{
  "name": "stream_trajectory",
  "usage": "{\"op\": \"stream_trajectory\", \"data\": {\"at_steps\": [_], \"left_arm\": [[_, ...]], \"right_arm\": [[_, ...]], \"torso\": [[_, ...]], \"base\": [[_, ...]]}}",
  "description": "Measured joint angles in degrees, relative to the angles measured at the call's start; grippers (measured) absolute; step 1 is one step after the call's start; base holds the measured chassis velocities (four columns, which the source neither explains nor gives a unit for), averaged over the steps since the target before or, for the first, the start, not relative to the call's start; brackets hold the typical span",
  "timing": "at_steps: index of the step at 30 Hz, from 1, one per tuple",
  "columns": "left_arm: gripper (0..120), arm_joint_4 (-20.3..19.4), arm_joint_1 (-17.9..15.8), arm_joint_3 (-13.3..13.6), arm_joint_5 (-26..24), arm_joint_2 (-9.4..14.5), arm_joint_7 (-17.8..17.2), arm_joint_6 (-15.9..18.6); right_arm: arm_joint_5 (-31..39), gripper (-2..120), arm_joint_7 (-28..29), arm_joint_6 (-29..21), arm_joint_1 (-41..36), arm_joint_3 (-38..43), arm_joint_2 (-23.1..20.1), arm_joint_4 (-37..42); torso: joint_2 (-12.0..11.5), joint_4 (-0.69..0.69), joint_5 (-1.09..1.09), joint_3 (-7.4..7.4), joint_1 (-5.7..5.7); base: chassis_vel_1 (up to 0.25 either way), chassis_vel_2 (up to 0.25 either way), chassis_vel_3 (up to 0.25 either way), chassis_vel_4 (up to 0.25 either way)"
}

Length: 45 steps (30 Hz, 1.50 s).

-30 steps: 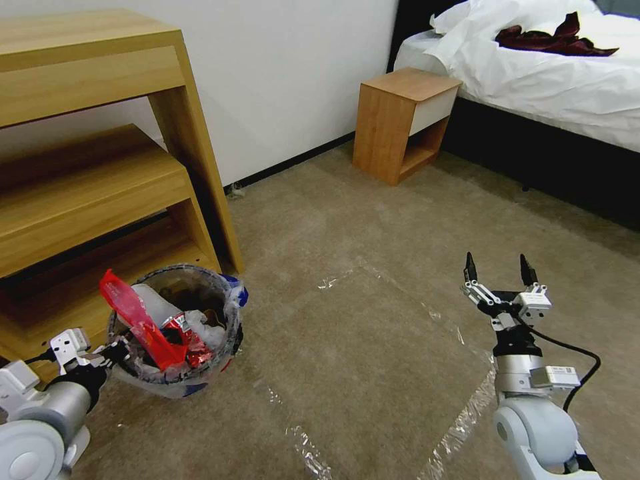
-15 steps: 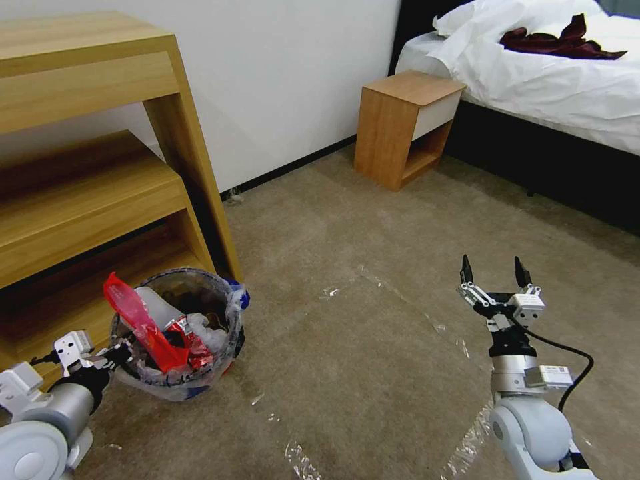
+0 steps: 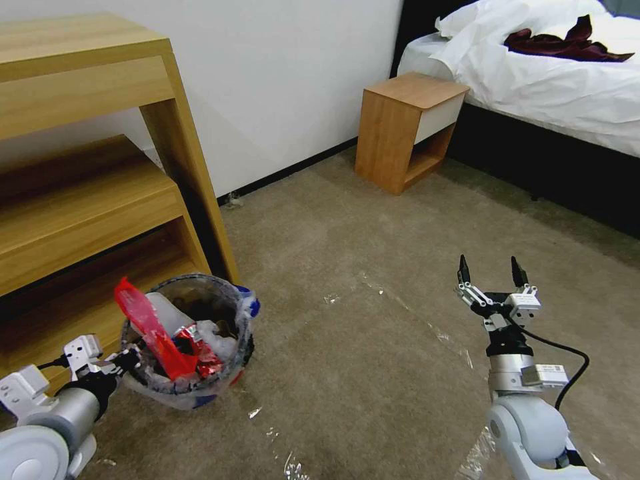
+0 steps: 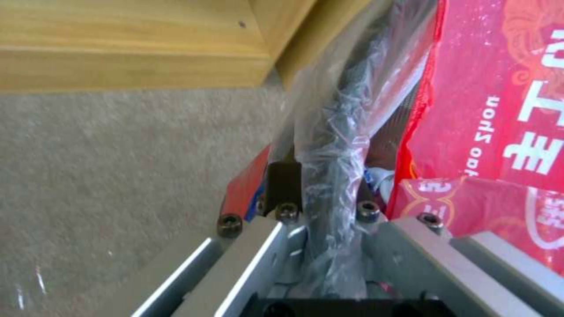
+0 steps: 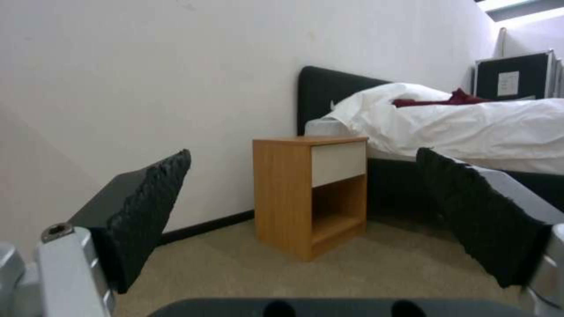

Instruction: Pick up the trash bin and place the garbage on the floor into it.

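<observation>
The trash bin, with a clear liner over its dark rim, sits low at the left in front of the wooden shelf. My left gripper is shut on its near rim. In the left wrist view the left gripper pinches the plastic-covered rim, one finger outside the wall. Garbage fills the bin: a red wrapper sticks up among white pieces. I cannot tell whether the bin touches the floor. My right gripper hangs open in the air at the right, holding nothing.
A stepped wooden shelf unit stands close behind the bin. A small nightstand and a bed are at the far right. Shiny tape strips cross the carpet between the arms.
The whole head view has shifted, with the tape strips sliding toward the bottom edge, so the camera has moved. The bin stays in the left gripper; the right gripper stays open.
</observation>
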Motion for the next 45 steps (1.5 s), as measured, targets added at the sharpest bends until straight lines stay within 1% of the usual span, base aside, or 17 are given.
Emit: {"op": "stream_trajectory", "data": {"at_steps": [1,2,4,7,8,16,19,25,33,36,45], "left_arm": [[1,-0.6,0.5,0.1,-1.4,0.3,-0.7,0.7],[1,-0.6,0.5,0.1,-1.4,0.3,-0.7,0.7],[1,-1.8,1.5,0.1,-3.9,0.9,-1.7,2.0],[1,-2.6,2.5,0.1,-5.1,1.5,-2.2,2.7],[1,-3.0,3.4,-0.1,-5.3,2.2,-1.8,3.2],[1,-3.6,5.2,-0.2,-5.1,3.9,0.1,3.7],[1,-4.0,5.9,0.0,-5.2,4.2,0.2,3.7],[1,-4.7,7.6,0.3,-5.5,4.6,0.1,3.7],[1,-5.1,8.3,0.3,-5.4,4.6,-0.1,3.7],[1,-5.2,8.9,0.7,-5.0,4.2,-0.2,3.7],[1,-5.0,8.3,1.1,-4.4,3.8,-0.2,3.2]], "right_arm": [[0.1,98,0.0,0.1,0.0,0.1,-0.1,-0.1],[0.1,98,0.0,0.1,0.0,0.1,-0.1,-0.1],[0.1,97,-0.1,0.2,0.1,0.2,-0.3,-0.3],[0.2,97,-0.1,0.2,0.3,0.2,-0.4,-0.4],[0.2,97,-0.1,0.2,0.5,0.2,-0.4,-0.5],[0.2,95,-0.1,0.3,1.1,0.0,-0.7,-1.1],[0.3,94,-0.1,0.3,1.1,0.0,-0.9,-1.2],[0.5,93,-0.1,0.3,1.1,0.0,-1.1,-1.3],[0.6,93,-0.1,0.3,1.3,-0.1,-1.3,-1.3],[0.6,93,-0.1,0.3,1.4,-0.2,-1.3,-1.3],[0.7,90,-0.1,0.3,1.2,-0.1,-1.5,-1.4]], "torso": [[0.0,0.0,0.0,0.0,0.0],[0.0,0.0,0.0,0.0,0.0],[0.0,0.0,0.0,0.0,0.0],[0.0,0.0,0.01,0.0,0.0],[0.0,0.0,0.01,0.0,0.0],[0.0,0.0,0.0,0.0,0.0],[0.0,0.0,0.0,0.0,0.0],[0.0,0.0,0.0,0.0,0.0],[0.0,0.0,0.0,0.0,0.0],[0.0,0.0,0.0,0.0,0.0],[0.0,0.0,0.0,0.0,0.0]], "base": [[-0.043,0.062,0.047,-0.038],[-0.043,0.062,0.047,-0.038],[-0.057,0.044,0.049,-0.044],[-0.058,0.038,0.048,-0.035],[-0.052,0.048,0.047,-0.036],[-0.041,0.046,0.039,-0.04],[-0.046,0.057,0.049,-0.06],[-0.053,0.047,0.052,-0.048],[-0.04,0.02,0.028,-0.024],[-0.01,0.013,0.012,-0.019],[-0.04,0.044,0.042,-0.039]]}}
